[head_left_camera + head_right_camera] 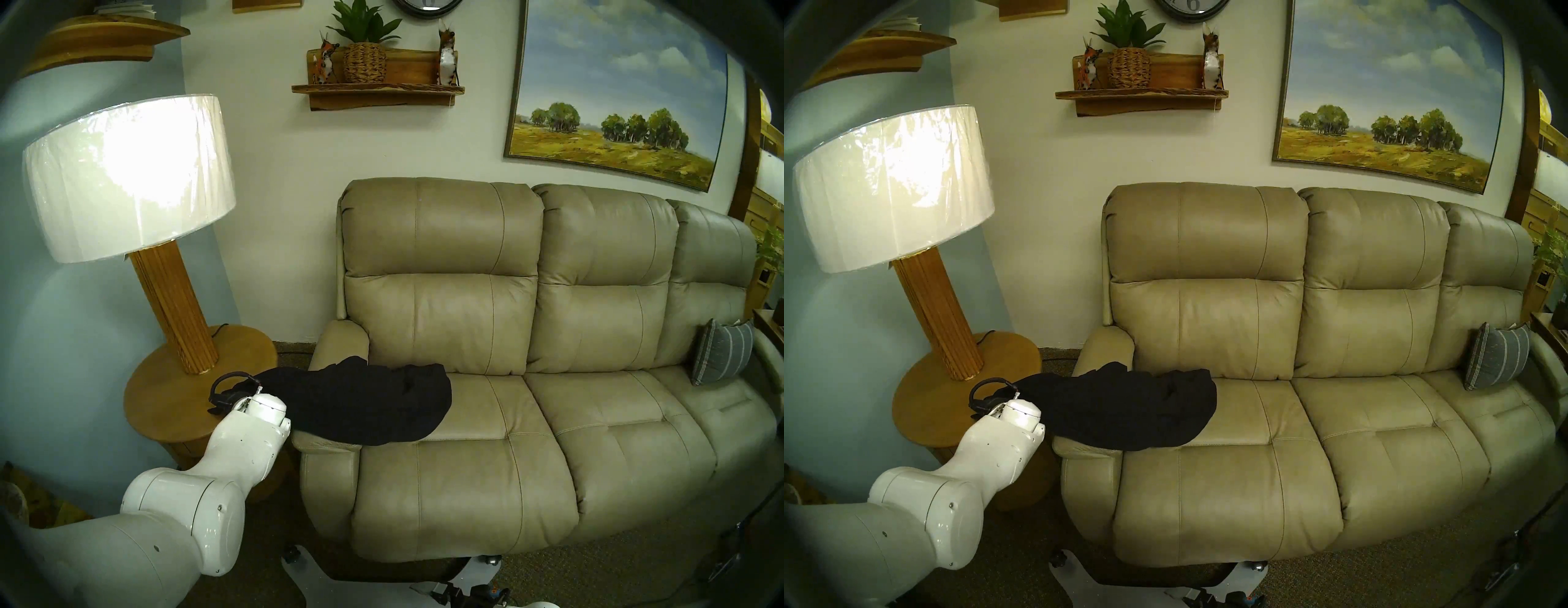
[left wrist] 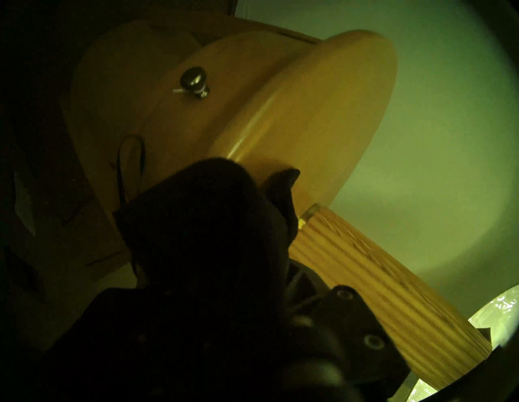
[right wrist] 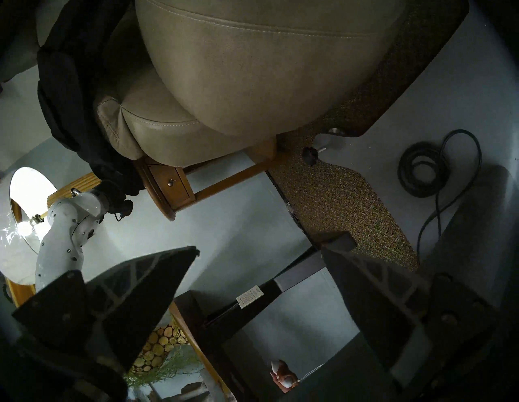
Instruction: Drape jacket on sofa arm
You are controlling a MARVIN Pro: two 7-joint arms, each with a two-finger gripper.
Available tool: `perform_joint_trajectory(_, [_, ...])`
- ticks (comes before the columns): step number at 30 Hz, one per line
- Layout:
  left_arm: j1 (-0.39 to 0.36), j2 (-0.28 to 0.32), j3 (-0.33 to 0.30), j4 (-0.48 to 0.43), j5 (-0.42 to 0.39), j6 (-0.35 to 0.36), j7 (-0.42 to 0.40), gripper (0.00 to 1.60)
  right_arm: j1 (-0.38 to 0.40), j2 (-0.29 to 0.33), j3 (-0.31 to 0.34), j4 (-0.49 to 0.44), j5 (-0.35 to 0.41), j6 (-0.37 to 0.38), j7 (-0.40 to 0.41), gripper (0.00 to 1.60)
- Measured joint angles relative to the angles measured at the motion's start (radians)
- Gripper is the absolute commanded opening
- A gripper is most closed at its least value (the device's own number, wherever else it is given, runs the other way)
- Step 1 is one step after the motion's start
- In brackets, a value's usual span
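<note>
The black jacket (image 1: 365, 403) lies across the beige sofa arm (image 1: 339, 339), one end on the left seat cushion, the other reaching left past the arm over the side table. My left gripper (image 1: 231, 392) is shut on that left end, just left of the sofa arm. In the left wrist view dark jacket (image 2: 196, 224) fabric fills the left gripper (image 2: 238, 266) and hides one finger. In the right wrist view the jacket (image 3: 70, 98) hangs over the sofa arm (image 3: 146, 123). My right gripper (image 3: 259, 248) is open, empty and low in front of the sofa.
A round wooden side table (image 1: 169, 395) with a big lamp (image 1: 127, 178) stands left of the sofa, right under my left wrist. A grey striped pillow (image 1: 721, 356) leans at the sofa's right end. A coiled black cable (image 3: 429, 168) lies on my grey base.
</note>
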Motion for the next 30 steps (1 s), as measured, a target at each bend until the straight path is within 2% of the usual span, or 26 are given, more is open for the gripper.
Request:
perform_joint_trajectory(1, [-0.006,-0.004,-0.003,0.01,-0.001,0.0,-0.008,0.52,-0.001,0.0,-0.002,-0.001,-0.004,0.0,0.001,1.6])
perform_joint_trajectory(10, [-0.041,-0.034,-0.026,0.079,-0.011,0.001,-0.087,0.52,-0.002,-0.002,-0.009,-0.004,-0.026,-0.002,0.01,1.6])
perform_joint_trajectory(11, [-0.046,-0.037,-0.03,0.087,-0.012,0.002,-0.096,1.6,-0.002,-0.002,-0.01,-0.004,-0.028,-0.003,0.011,1.6])
perform_joint_trajectory(22, [-0.064,-0.068,-0.034,0.149,-0.012,0.037,-0.188,1.6,0.005,-0.004,-0.011,-0.004,-0.05,-0.017,0.022,1.6])
perform_joint_trajectory(30, [-0.044,-0.118,-0.018,0.203,-0.016,0.069,-0.198,1.6,0.008,-0.006,-0.011,-0.003,-0.061,-0.027,0.029,1.6])
